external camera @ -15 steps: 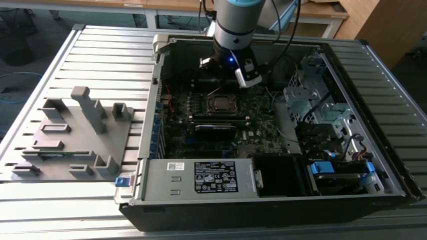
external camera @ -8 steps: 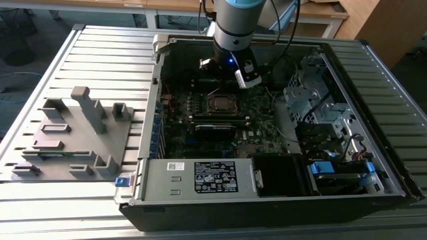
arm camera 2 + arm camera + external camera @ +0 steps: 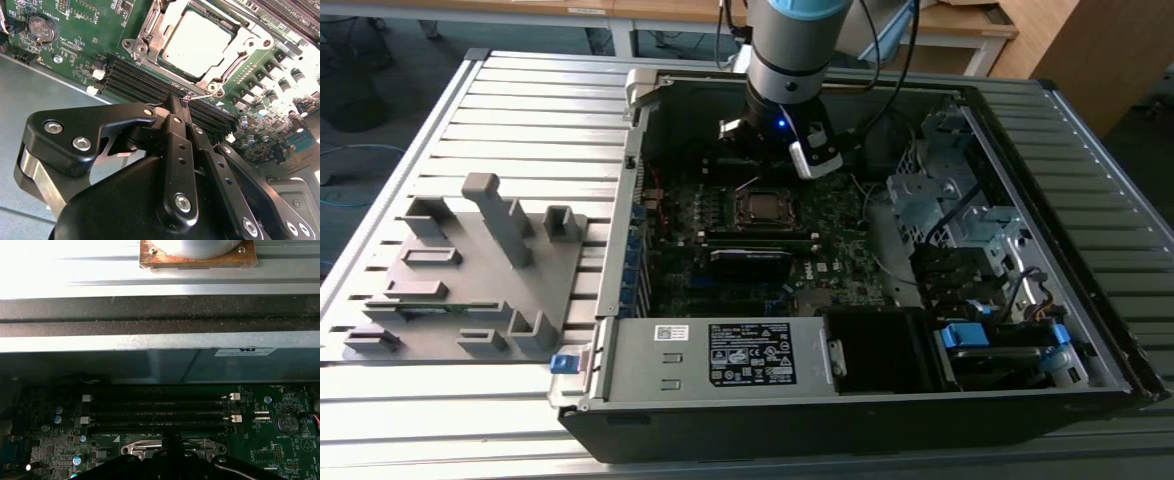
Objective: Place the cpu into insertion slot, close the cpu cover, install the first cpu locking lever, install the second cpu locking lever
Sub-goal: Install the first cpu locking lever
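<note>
- Silvery cpu cover point(image 3: 150, 35) frames the seated cpu point(image 3: 197, 42).
- Gripper point(image 3: 178, 101) fingers pressed together, holding nothing, tips at the locking lever point(image 3: 190, 96); a slip may let it spring up.

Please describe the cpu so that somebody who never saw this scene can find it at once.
Look into the open computer case on the slatted table, at the green board on its floor. Near the board's middle lies a silvery frame, the cover, and the cpu is the flat square in its window. Unlike the long black slots beside it, it is square and smooth.
</note>
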`<state>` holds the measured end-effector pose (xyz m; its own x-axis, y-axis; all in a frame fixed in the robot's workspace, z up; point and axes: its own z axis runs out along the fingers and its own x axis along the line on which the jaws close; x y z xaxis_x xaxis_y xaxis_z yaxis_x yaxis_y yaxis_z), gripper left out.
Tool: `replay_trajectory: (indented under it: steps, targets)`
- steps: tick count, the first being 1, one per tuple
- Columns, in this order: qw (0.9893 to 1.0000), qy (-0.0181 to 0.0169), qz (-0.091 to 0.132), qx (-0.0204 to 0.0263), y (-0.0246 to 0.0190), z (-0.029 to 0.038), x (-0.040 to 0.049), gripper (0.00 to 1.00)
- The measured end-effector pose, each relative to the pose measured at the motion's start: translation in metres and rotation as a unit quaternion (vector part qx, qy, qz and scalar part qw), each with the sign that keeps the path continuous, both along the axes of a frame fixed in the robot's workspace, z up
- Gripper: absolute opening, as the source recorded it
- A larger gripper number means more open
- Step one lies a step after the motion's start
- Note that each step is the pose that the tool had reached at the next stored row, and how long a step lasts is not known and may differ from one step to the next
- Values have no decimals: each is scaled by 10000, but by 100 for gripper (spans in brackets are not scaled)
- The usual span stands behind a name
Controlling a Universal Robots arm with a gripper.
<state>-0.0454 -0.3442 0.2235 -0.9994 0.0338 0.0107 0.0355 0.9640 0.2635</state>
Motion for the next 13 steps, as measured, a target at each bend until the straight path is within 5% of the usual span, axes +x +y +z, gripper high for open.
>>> replay_trajectory:
  steps: [13]
  targets:
    - [10000, -11, 0, 3, 0, -26, 0, 10]
